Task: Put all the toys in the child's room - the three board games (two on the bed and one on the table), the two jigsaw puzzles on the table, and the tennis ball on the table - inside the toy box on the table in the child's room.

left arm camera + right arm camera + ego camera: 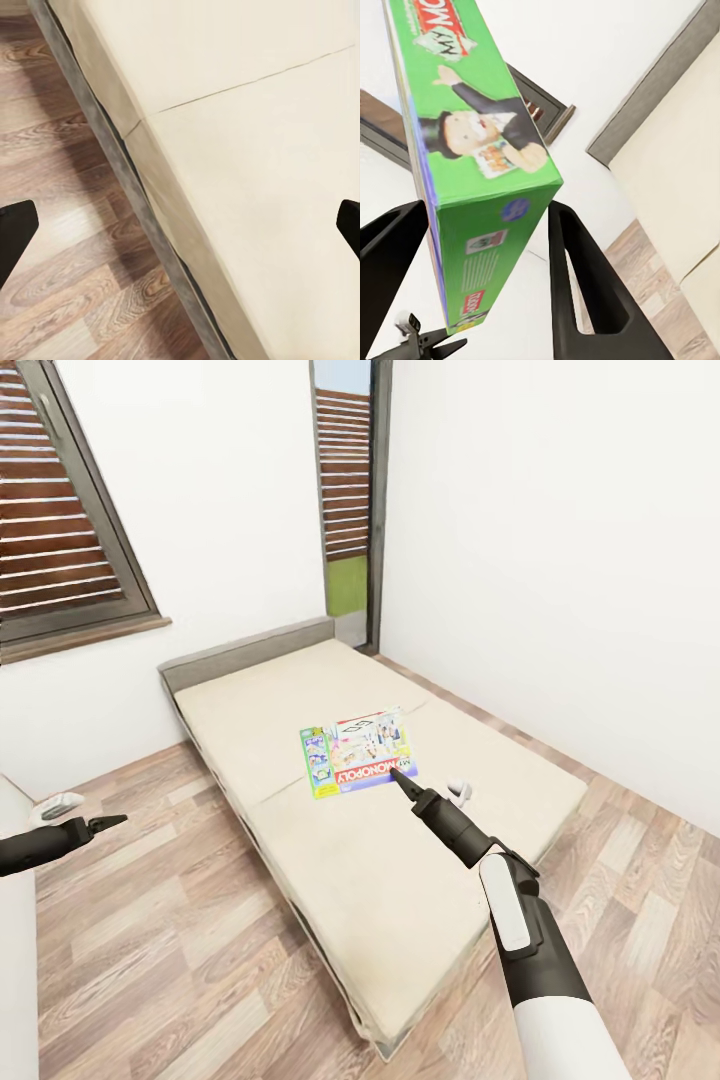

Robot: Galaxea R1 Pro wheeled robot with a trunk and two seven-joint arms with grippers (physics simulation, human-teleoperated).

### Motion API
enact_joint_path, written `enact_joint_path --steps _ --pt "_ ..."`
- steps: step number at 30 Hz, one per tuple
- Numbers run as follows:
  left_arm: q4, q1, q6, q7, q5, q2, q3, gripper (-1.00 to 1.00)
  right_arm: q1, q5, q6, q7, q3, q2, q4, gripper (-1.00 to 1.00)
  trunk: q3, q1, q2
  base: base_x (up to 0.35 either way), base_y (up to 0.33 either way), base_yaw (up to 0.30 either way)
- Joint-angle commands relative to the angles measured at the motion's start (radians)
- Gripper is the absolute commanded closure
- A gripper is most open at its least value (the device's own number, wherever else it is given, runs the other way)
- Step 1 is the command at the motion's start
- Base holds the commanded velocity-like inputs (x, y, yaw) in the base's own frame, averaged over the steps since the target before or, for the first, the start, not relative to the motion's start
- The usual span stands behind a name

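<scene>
Head view: Monopoly board game (pixel 355 750) held in the air above the middle of the beige bed (pixel 400 880), printed face up, near the long side away from the window (pixel 60 510). Right gripper (pixel 405 780) at the box's near edge, arm stretched across the mattress. Hard to tell from here whether the box is held level or tipped up a little. Left gripper (pixel 100 823) out to the side over the wooden floor (pixel 150 940), well apart from the box and carrying nothing.

Left wrist view: fingertips (pixel 15 232) at opposite margins, so spread wide, with nothing between them. Below, the bed (pixel 262 150) edge running diagonally beside the floor (pixel 60 150).

Right wrist view: right gripper (pixel 487 206) closed across the thickness of the Monopoly board game (pixel 472 112), one dark finger against each broad face, green side panel toward the camera. Bed (pixel 690 150) and white wall behind.

Handling, as a judgement: probably light, stiff cardboard, wide and flat, with glossy printed faces likely to slip. Held at one edge, so prone to swing or sag from the pinch; better carried slowly and kept level. A deeper bite past the rim, near the middle of a long edge, would steady it. Some risk of the lid parting from the base.
</scene>
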State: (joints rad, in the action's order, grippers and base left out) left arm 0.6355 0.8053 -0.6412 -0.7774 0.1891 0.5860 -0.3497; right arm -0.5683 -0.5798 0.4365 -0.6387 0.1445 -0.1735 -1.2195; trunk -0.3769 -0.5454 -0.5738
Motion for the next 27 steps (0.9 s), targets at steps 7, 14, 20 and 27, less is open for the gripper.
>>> enact_joint_path --steps 7,14,20,27 --pt "0.0 0.001 -0.006 -0.002 0.004 0.0 -0.002 -1.0 -0.001 -0.006 0.008 -0.003 0.003 -0.001 0.0 1.0 0.01 0.0 -0.001 0.0 0.0 0.009" --pt "0.0 0.002 -0.006 -0.002 0.004 0.0 -0.002 -1.0 -0.001 -0.006 0.008 -0.004 0.003 -0.001 0.0 1.0 0.022 0.0 -0.001 0.0 0.0 0.0" --pt "0.0 0.001 -0.006 -0.002 0.004 0.0 -0.002 -1.0 -0.001 -0.006 0.008 -0.004 0.003 -0.001 0.0 1.0 0.032 0.0 -0.001 0.0 0.0 0.0" --pt "0.0 0.001 -0.006 -0.002 0.004 0.0 -0.002 -1.0 -0.001 -0.005 0.008 -0.006 0.003 -0.001 0.0 1.0 0.044 0.0 -0.001 0.0 0.0 0.0"
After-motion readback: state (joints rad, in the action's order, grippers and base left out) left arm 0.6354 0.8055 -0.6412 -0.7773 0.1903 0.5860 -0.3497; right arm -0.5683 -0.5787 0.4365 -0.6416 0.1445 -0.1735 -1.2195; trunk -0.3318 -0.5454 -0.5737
